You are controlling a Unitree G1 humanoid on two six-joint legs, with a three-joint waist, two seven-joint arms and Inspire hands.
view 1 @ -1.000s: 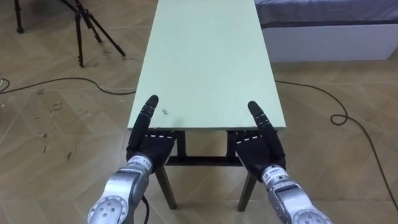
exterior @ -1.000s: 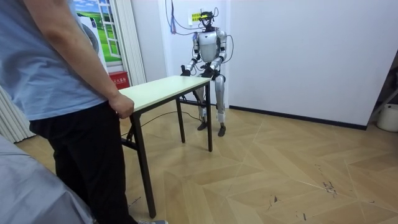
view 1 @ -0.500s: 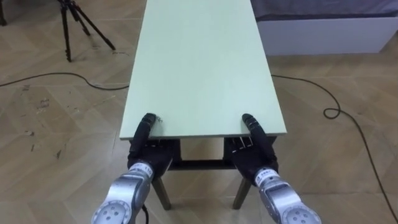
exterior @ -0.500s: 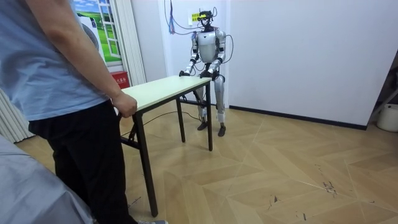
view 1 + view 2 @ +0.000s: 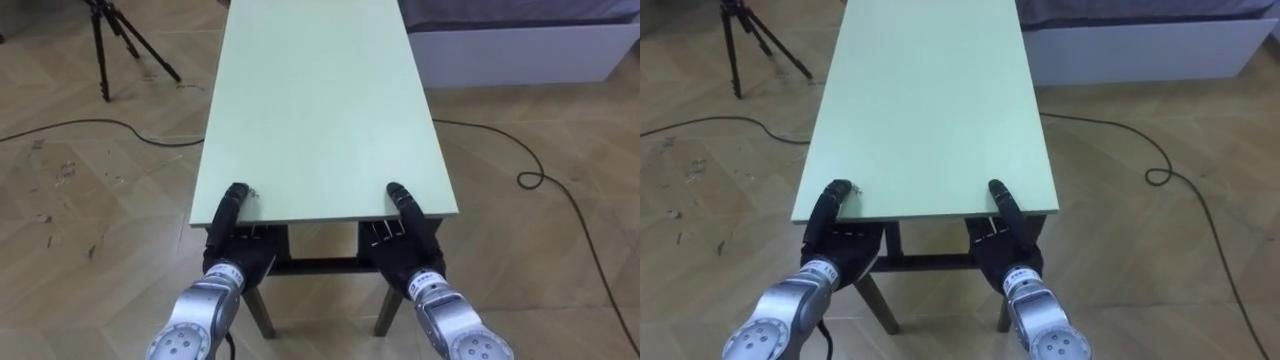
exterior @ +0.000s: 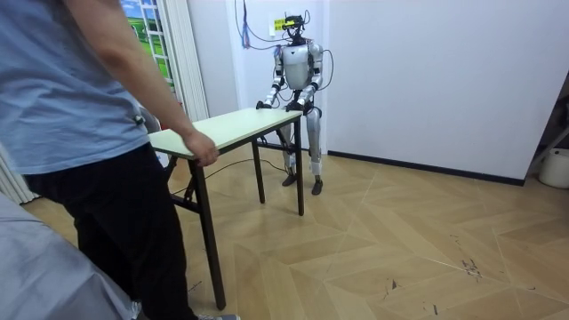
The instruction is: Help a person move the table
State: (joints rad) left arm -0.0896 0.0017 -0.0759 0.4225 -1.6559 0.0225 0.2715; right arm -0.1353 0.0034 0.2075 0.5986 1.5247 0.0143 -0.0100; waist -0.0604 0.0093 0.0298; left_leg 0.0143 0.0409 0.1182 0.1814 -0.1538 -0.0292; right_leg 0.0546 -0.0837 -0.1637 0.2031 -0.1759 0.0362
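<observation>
Newly gripping table [image 5: 320, 100] edge: left robot hand [image 5: 235, 250], right robot hand [image 5: 408, 246], thumbs atop; person's hand [image 6: 203, 153] slid along far end.

Your left hand [image 5: 232, 238] and right hand [image 5: 408, 235] clamp the table [image 5: 320, 100] at its near end, thumbs on top, hemmed in by the edge and the crossbar [image 5: 320, 265] below. The tabletop runs free ahead of the thumbs. Left side: tripod [image 5: 125, 40] near the far corner, cable [image 5: 110, 128] on the floor. Right side: bed base [image 5: 520, 45] near the far corner, second cable [image 5: 565, 215] looping beside the table. A person [image 6: 89, 133] blocks the far end. Room view's right: open floor up to the wall [image 6: 444, 80]
</observation>
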